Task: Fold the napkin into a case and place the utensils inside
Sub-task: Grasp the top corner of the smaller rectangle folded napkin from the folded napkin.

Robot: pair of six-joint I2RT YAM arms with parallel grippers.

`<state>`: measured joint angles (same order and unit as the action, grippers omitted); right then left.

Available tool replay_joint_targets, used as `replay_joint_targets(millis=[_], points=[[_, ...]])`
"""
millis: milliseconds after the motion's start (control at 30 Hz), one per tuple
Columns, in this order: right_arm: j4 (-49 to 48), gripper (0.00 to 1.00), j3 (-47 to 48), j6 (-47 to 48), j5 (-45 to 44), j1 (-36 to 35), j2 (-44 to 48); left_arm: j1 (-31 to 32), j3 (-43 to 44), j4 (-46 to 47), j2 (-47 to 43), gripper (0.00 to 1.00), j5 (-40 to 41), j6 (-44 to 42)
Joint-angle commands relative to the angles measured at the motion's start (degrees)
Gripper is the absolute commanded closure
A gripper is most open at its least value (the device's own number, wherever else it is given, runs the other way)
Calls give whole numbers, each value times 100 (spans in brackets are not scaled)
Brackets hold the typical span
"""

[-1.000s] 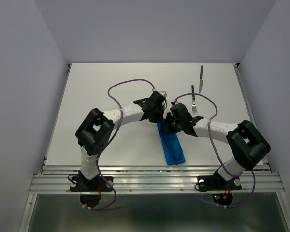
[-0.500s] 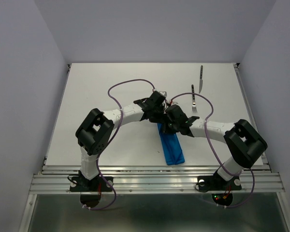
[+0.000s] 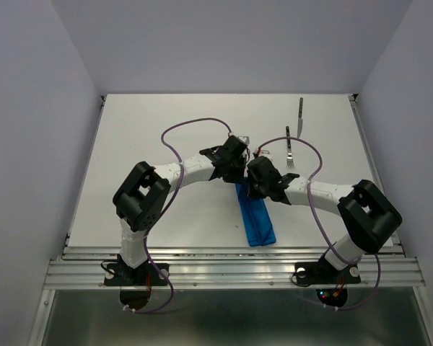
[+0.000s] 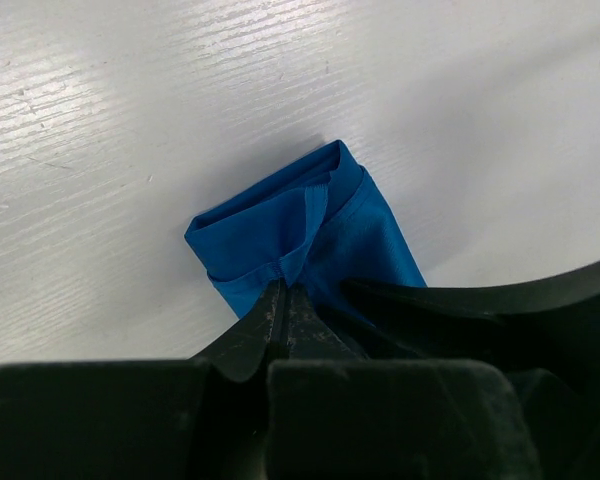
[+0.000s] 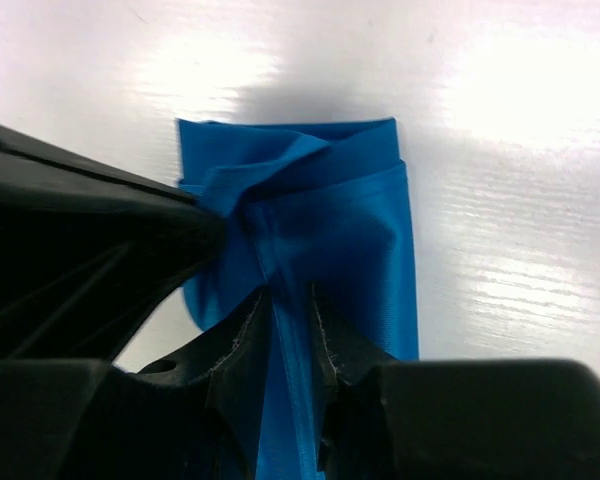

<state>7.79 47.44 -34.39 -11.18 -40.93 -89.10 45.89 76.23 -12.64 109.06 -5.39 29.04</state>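
Blue cloth of the case (image 3: 258,223) lies as a narrow strip on the white tabletop (image 3: 151,130) between my two arms, its far end lifted and bunched. My left tool (image 4: 283,300) is pinched together on a raised fold at that end, and my right tool (image 5: 285,325) is slightly open at a ridge of the same cloth just beside it. Fork (image 3: 289,149) and knife (image 3: 300,117) lie on the tabletop beyond the case to the right, apart from it.
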Motion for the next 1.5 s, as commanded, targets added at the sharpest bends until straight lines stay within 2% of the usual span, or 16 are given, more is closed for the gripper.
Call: replay_joint_targets(millis=[0,233,433,700,1000,1300,1367,1467], points=[[100,74,134,99,-271,-38,-195,8,103,122,-42,100,-50,-3],[38,74,125,91,-235,-91,-415,8,103,131,-25,100,-67,5],[29,79,108,64,-262,-91,-380,-1,94,131,-25,100,-68,5],[21,73,134,73,-130,-144,-99,-1,103,131,10,100,-68,14],[100,72,116,90,-60,-144,59,-1,94,139,10,100,-94,14],[240,72,37,143,-262,-249,-186,8,103,139,2,100,-103,23],[232,72,20,143,-332,-249,-265,8,112,139,-7,100,-103,23],[223,78,20,135,-376,-249,-406,8,103,139,-16,100,-112,23]])
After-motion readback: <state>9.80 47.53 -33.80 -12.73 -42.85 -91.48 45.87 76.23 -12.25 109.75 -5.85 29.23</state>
